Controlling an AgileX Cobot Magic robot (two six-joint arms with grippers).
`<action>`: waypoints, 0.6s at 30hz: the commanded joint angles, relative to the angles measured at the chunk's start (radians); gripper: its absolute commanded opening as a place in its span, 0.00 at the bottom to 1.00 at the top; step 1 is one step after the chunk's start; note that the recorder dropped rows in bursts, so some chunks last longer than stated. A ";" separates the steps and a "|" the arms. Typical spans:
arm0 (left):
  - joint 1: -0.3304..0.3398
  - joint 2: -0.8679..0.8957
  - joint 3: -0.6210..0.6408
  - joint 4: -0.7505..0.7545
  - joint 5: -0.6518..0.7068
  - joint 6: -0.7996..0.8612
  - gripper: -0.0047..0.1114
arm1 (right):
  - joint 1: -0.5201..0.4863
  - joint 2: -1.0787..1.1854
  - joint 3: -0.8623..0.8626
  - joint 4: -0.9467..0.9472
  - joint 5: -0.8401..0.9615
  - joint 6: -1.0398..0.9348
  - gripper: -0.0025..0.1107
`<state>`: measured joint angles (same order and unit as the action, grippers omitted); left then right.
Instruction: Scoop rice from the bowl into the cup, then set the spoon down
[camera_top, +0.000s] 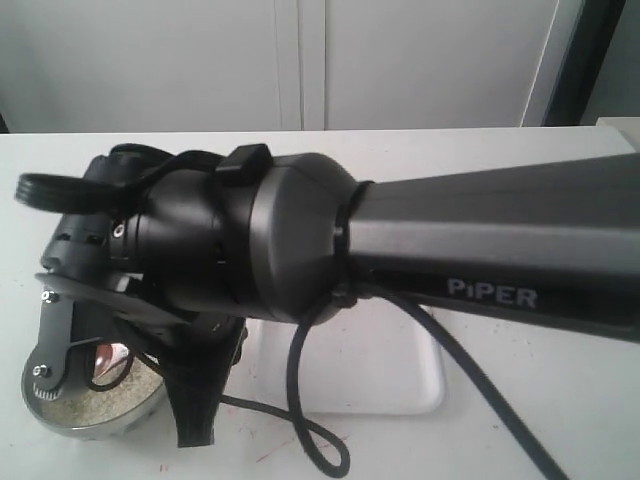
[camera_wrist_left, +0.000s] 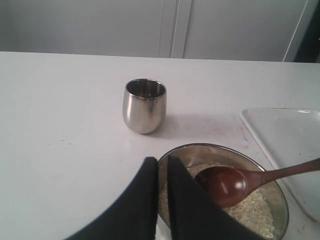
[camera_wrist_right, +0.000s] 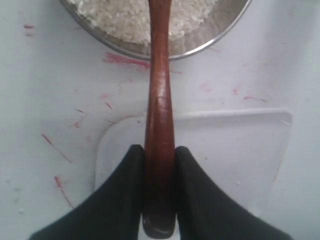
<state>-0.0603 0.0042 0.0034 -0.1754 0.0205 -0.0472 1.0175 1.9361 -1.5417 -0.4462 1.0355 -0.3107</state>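
Note:
The wide steel bowl (camera_wrist_left: 272, 187) holds white rice (camera_wrist_left: 252, 212). My left gripper (camera_wrist_left: 163, 167) is partly open and holds nothing. The small shiny cup (camera_wrist_left: 144, 105) stands upright on the table beyond the bowl, apart from it. The wooden spoon (camera_wrist_right: 159, 100) has its handle in my shut right gripper (camera_wrist_right: 160, 155). Its oval scoop (camera_wrist_left: 223, 185) sits hollow side up and empty just over the rice. In the exterior view the bowl (camera_top: 95, 415) shows at the lower left, mostly hidden by the right arm (camera_top: 450, 250).
A white tray (camera_wrist_right: 230, 150) lies on the table beside the bowl, under my right gripper. It is the tray (camera_top: 400, 380) right of the bowl in the exterior view. Red marks streak the white tabletop (camera_wrist_right: 55, 150). A black cable (camera_top: 300, 400) loops over the tray's near edge.

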 joint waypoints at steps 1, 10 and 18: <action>-0.002 -0.004 -0.003 -0.009 0.003 -0.002 0.16 | 0.018 -0.014 -0.007 -0.110 0.032 0.064 0.02; -0.002 -0.004 -0.003 -0.009 0.003 -0.002 0.16 | 0.020 -0.014 -0.007 -0.129 0.052 0.063 0.02; -0.002 -0.004 -0.003 -0.009 0.003 -0.002 0.16 | 0.020 -0.006 -0.007 -0.129 0.065 0.061 0.02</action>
<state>-0.0603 0.0042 0.0034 -0.1754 0.0205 -0.0472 1.0354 1.9361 -1.5433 -0.5694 1.0888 -0.2535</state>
